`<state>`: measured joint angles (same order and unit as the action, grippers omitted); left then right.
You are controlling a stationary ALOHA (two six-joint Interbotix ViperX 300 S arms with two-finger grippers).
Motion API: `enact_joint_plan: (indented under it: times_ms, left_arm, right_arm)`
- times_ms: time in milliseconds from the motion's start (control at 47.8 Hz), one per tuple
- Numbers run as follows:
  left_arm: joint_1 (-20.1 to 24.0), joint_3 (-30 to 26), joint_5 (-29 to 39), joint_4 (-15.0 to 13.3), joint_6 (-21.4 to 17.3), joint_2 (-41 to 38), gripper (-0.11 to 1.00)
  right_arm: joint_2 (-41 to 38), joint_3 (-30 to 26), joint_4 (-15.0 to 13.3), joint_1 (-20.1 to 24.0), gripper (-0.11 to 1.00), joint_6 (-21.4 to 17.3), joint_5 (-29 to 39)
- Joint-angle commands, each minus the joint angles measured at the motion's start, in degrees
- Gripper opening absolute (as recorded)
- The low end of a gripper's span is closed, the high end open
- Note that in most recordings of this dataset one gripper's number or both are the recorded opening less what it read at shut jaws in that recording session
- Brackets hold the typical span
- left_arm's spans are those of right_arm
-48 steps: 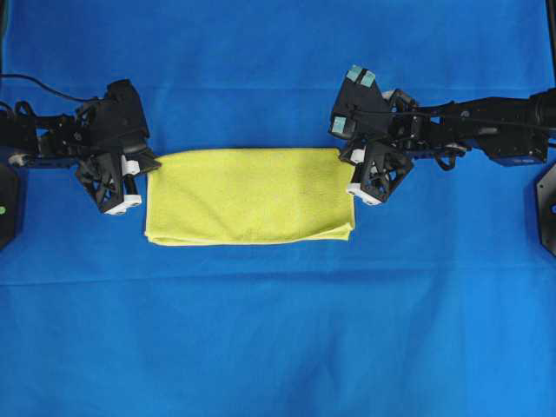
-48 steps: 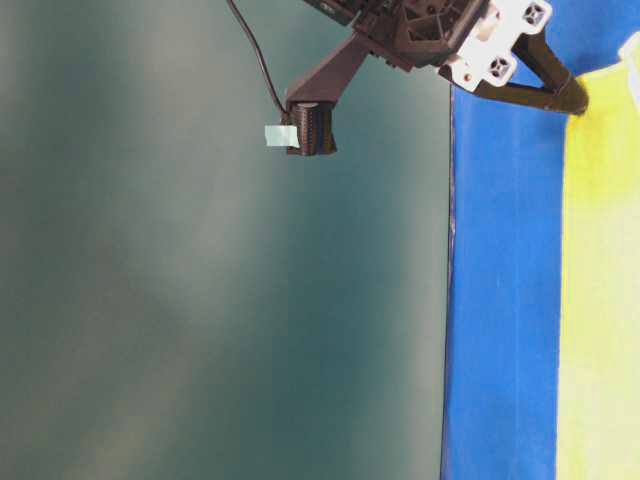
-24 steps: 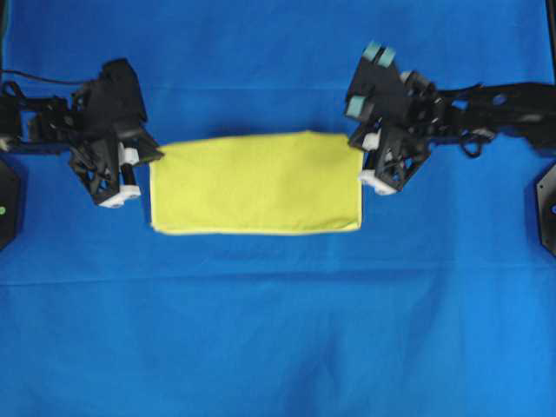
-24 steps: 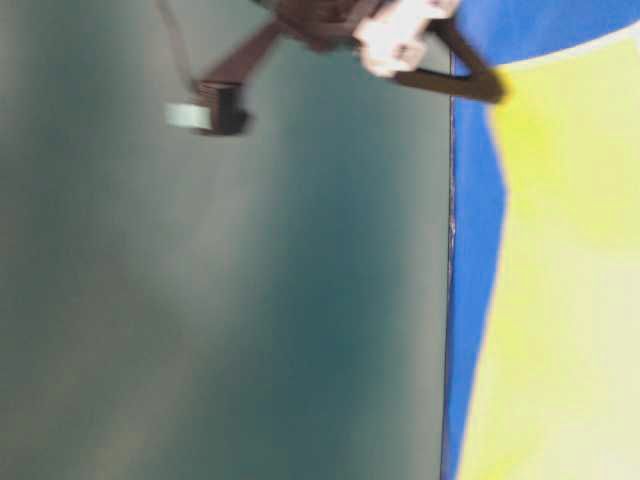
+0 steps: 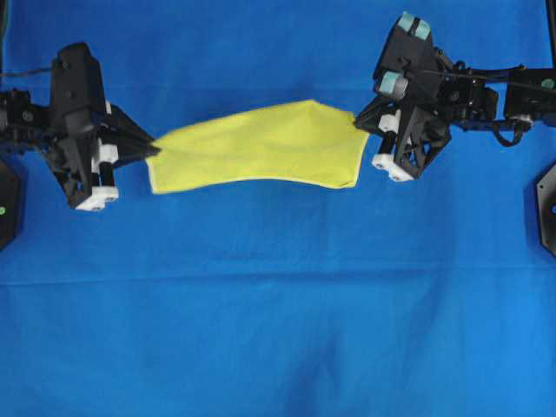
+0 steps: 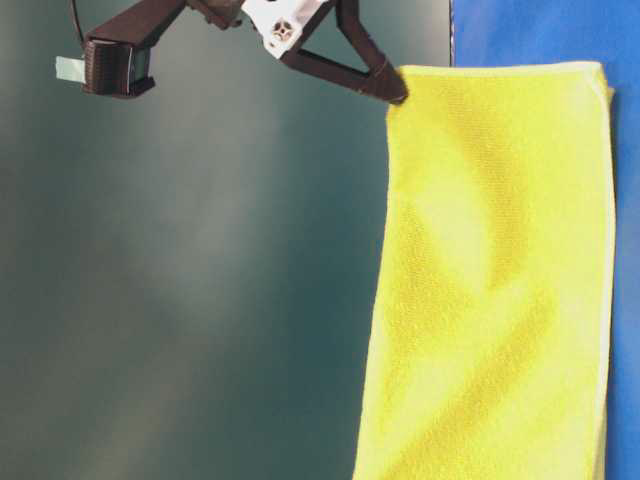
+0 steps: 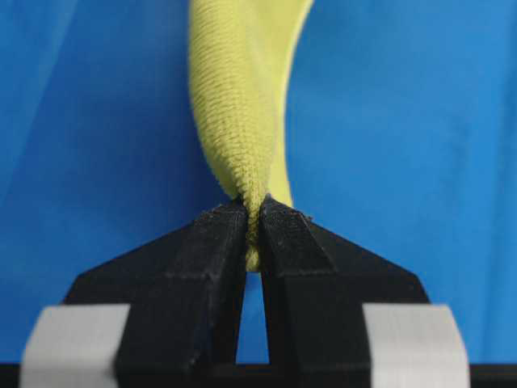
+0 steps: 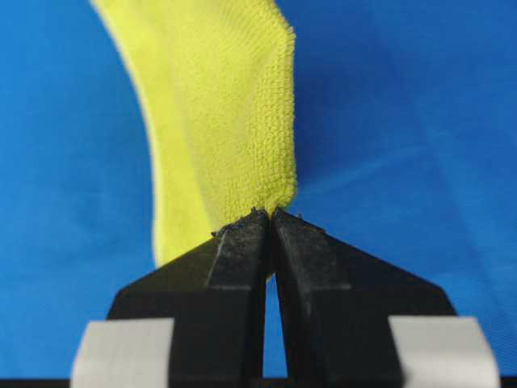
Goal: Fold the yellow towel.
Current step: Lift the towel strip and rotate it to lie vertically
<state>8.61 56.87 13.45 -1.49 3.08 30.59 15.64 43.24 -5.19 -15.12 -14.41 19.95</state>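
yellow towel (image 5: pixel 256 146): folded double into a long band, hanging stretched between the two arms above the far half of the table, about midway between its left and right edges; its right end sits nearer the far edge than its left end
towel hem: a lighter stitched line runs along the lower hanging edge in the overhead view and along the outer side in the table-level view
towel shape: bowed, with the upper edge arching toward the far edge of the table; in the table-level view the cloth (image 6: pixel 500 280) hangs free from its pinched corner
left end effector (image 5: pixel 149 149): jaws pressed together on the left end of the towel; the wrist view shows the bunched fold (image 7: pixel 238 121) squeezed between the two black fingertips (image 7: pixel 214 234)
right end effector (image 5: pixel 363 122): jaws closed on the right upper corner of the towel; the wrist view shows the cloth (image 8: pixel 222 121) caught right at the tips of the fingers (image 8: pixel 242 242)
blue table cloth (image 5: pixel 278 330): covers the table under both arms, with faint creases across the near half
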Motion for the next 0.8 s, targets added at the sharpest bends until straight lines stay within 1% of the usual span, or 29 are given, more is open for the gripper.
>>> enact_joint_plan:
  times_ms: [0, 84, 209, 356, 440, 586, 691, 774]
  left_arm:
    - [-2.46, -1.05, -2.81, 0.00, 0.09, -0.53, 0.03]
    - [-5.01, -1.49, -5.01, 0.00, 0.09, -1.32, 0.03]
    - [-9.05, -2.81, -8.79, 0.00, 0.09, -3.69, 0.02]
    - [-12.30, -6.33, -13.36, 0.00, 0.00, -8.61, 0.03]
    - [-13.80, -9.49, -14.77, 0.00, -0.79, -12.22, 0.02]
    - [-16.00, -16.70, -15.64, 0.00, -2.20, -19.78, 0.03]
    - [-17.05, -22.15, -15.38, 0.09, -4.31, -25.49, 0.03]
    - [-17.14, -25.31, -15.29, 0.09, -5.89, -29.00, 0.02]
  right_arm:
    - [0.53, -0.53, -0.18, -2.46, 0.02, -0.18, -0.44]
    - [0.53, 0.00, -0.62, -5.54, 0.02, -0.18, -1.05]
    - [0.44, 0.09, -1.67, -8.70, 0.02, -0.18, -3.43]
    - [-0.26, -0.88, -2.81, -11.87, 0.02, -0.09, -7.21]
    - [-1.14, -2.02, -3.08, -13.54, 0.02, -0.09, -8.44]
    - [-3.87, -5.10, -3.69, -15.56, 0.02, 0.35, -10.20]
    - [-5.98, -7.65, -4.39, -15.82, 0.02, 0.53, -10.55]
    - [-7.73, -9.84, -5.01, -15.82, 0.02, 0.53, -10.55]
